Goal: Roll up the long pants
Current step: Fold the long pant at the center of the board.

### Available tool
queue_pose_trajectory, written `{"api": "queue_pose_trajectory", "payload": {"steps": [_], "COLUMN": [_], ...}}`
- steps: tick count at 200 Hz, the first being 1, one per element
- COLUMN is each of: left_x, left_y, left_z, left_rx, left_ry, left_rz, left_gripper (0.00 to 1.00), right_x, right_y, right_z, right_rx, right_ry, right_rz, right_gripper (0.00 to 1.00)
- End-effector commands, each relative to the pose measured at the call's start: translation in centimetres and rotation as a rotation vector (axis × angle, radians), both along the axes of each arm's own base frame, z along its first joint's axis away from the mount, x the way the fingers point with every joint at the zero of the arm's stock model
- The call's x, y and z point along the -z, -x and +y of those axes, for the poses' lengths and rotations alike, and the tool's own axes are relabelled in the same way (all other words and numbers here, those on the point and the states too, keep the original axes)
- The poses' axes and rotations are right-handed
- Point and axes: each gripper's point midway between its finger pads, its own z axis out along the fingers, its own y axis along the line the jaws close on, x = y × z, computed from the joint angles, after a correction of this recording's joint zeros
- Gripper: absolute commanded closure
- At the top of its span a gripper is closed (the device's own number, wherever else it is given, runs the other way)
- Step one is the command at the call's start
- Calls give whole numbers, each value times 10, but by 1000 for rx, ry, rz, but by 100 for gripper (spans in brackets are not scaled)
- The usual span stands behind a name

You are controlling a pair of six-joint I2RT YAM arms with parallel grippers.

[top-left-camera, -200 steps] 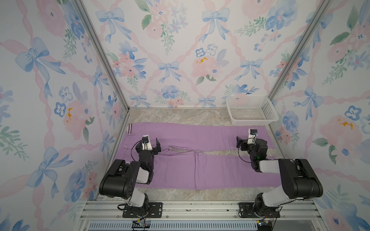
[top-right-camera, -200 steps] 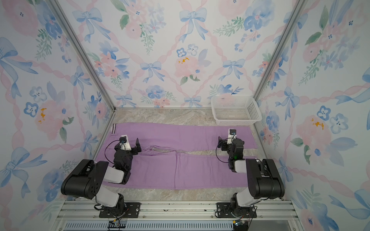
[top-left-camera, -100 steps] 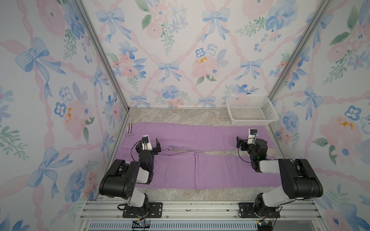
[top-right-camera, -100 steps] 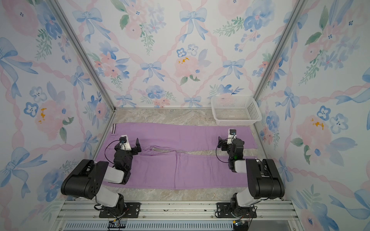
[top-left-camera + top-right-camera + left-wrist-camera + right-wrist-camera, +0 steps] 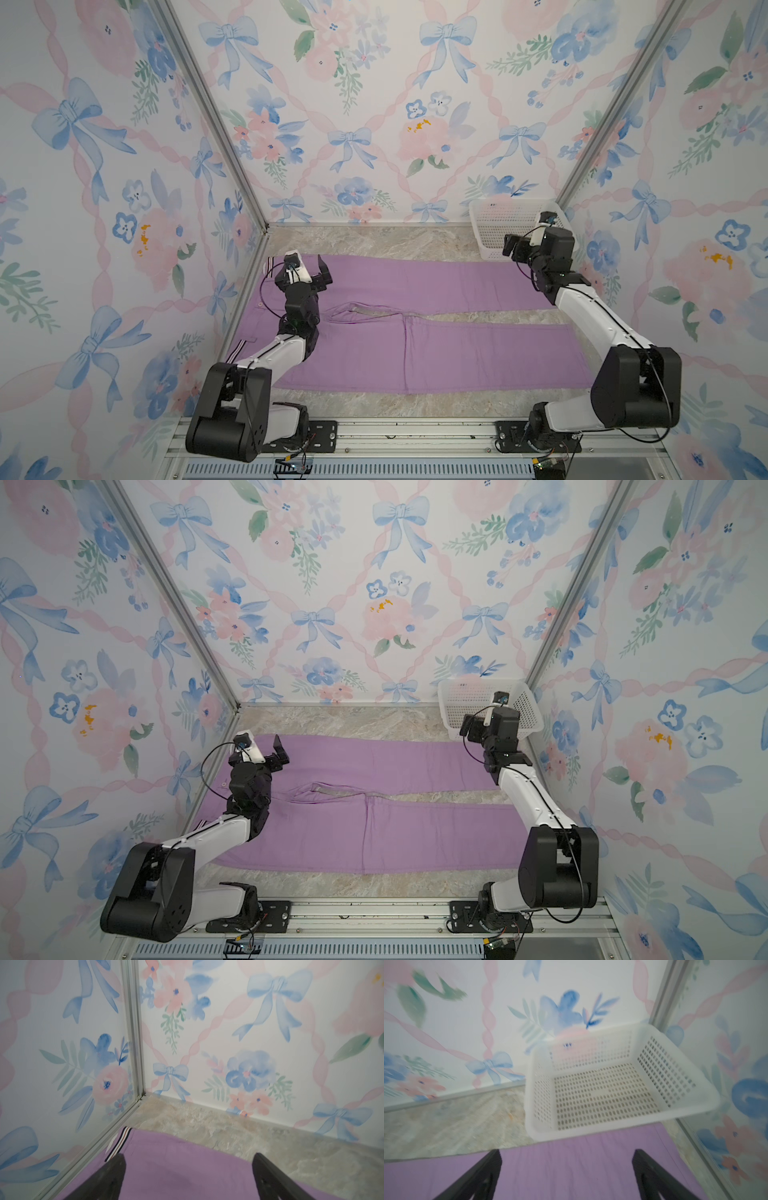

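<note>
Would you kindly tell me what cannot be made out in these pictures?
- Pants hip area: under the left arm, both top views.
- Far leg's hem: behind the right arm, both top views.
- Basket: blurred in the right wrist view.
- Right gripper: finger bases cut off by that view's edge.

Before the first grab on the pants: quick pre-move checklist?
1. Lilac-purple fabric long pants spread full length on the marbled tabletop, unrolled: ok.
2. Left tool open and empty, over the striped waistband corner: ok.
3. Right tool open and empty, over the far leg's cuff end: ok.
4. Fabric smooth: not ok, wrinkles at the crotch.
5. White perforated plastic basket empty: ok.
6. Basket apart from the pants: cannot tell.
</note>
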Motion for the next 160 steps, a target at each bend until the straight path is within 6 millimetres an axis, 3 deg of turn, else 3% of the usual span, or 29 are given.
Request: {"api": "queue_pose_trajectory", "payload": {"steps": [1, 10, 18, 41, 60, 67, 93, 117, 138, 160], "left_x": [4, 13, 29, 93, 136, 139, 166, 189, 211, 215], "left_y": [13, 21, 32, 82, 122, 135, 168, 173, 175, 171], "left_z": [-29, -30, -15, 40, 60, 67, 83, 85, 83, 83], "left_rx": [206, 220, 151, -114, -284, -331, -477, -531, -587, -616], "left_ry": [183, 228, 323, 642, 763, 789, 819, 829, 837, 844], "left_rz": [12, 20, 32, 98, 178, 158, 178, 275, 386, 424], "left_gripper": [2, 2, 2, 6, 9, 10, 10, 7, 5, 2], "right_x": [55, 57, 77, 127, 141, 142, 140, 129, 109, 89], "right_y": [21, 23, 27, 60, 80, 85, 86, 94, 105, 110], "right_z": [92, 123, 148, 210, 246, 256, 265, 265, 261, 246], "right_rx": [-470, -596, -649, -705, -737, -747, -708, -754, -801, -773], "right_ry": [-430, -550, -572, -364, -228, -214, -222, -251, -166, -132], "right_rz": [294, 301, 354, 533, 602, 608, 623, 700, 639, 580], "right_gripper": [2, 2, 2, 2, 2, 2, 2, 2, 2, 2]}}
